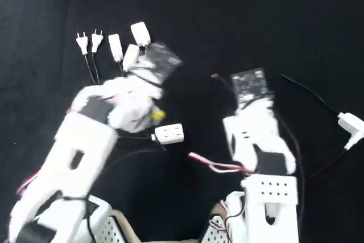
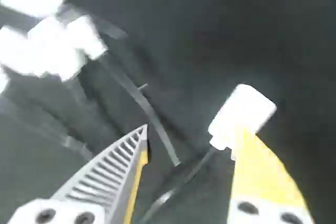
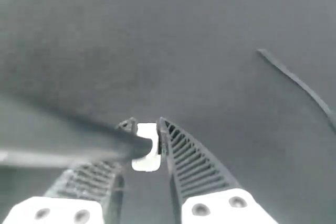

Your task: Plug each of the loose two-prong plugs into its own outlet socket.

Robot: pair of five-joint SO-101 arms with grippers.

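Note:
Two loose two-prong plugs (image 1: 89, 41) lie at the far left of the black table, their dark cables running toward me. Beside them is a cluster of white outlet sockets (image 1: 128, 45). My left gripper (image 1: 160, 60) hovers just in front of that cluster. In the left wrist view the left gripper (image 2: 190, 132) is open, and one white socket block (image 2: 242, 111) sits by its yellow fingertip. My right gripper (image 1: 250, 82) is over the table's middle right. The right gripper (image 3: 147, 132) is shut on a small white plug (image 3: 146, 153) with a dark cable trailing off.
A separate white outlet block (image 1: 169, 134) lies near the middle of the table. Another white plug (image 1: 351, 123) with a thin dark cable (image 1: 307, 89) lies at the far right. Red and white wires (image 1: 213, 166) hang by the right arm.

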